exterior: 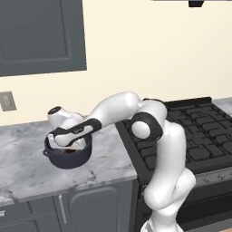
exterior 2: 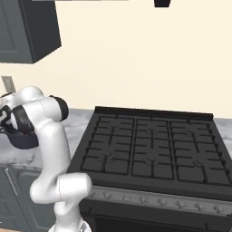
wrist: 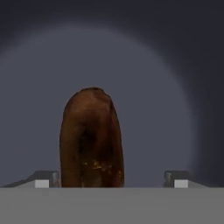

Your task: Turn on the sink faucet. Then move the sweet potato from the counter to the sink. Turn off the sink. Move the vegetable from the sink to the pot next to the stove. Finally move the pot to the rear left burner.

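The dark blue pot (exterior: 68, 159) stands on the marble counter just left of the stove, and its edge (exterior 2: 20, 139) peeks out from behind my arm. My gripper (exterior: 68, 146) reaches down into the pot. Looking down along the gripper, the brown sweet potato (wrist: 92, 140) lies on the pot's grey floor (wrist: 166, 87). It sits between my fingertips, close to the left one and well apart from the right. The gripper (wrist: 111, 180) is open. The sink and its faucet are out of view.
The black stove (exterior 2: 149, 145) lies right of the pot, its rear left burner (exterior 2: 115, 124) at the far left corner. The marble counter (exterior: 27, 163) runs left of the pot. A grey wall cabinet (exterior: 41, 36) hangs above it.
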Tool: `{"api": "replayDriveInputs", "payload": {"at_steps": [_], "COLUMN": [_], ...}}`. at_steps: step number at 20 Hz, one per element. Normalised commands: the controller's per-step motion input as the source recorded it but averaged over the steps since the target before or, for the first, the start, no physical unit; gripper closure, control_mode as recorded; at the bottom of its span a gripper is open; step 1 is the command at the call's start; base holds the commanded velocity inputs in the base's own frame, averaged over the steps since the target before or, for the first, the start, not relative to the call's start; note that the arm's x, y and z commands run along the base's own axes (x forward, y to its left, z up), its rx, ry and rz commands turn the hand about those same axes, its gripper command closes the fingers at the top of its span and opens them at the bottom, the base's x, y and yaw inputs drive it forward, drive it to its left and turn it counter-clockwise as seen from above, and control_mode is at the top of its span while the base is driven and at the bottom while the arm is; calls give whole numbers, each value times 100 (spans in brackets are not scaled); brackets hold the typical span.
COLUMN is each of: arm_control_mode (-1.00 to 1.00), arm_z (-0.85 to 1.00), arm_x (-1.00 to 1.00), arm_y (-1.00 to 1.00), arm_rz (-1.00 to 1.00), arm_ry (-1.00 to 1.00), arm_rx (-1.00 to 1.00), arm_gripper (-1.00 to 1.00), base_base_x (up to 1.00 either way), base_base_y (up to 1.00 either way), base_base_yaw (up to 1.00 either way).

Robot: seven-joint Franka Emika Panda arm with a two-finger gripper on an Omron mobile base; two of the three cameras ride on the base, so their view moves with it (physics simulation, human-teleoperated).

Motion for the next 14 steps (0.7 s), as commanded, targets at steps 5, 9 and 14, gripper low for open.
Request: {"api": "replayDriveInputs", "payload": {"at_steps": [5, 9, 14], "arm_control_mode": [-100, -100, -100], "arm_z": [41, 39, 22], "arm_x": [-31, -52, -44], "arm_y": [-41, -48, -51], "arm_rz": [0, -4, -10], "arm_ry": [-12, -13, -6], "arm_rx": [2, 3, 6], "arm_gripper": [-100, -100, -100], "base_base_x": [0, 0, 0], "base_base_y": [0, 0, 0], "base_base_yaw": [0, 0, 0]}}
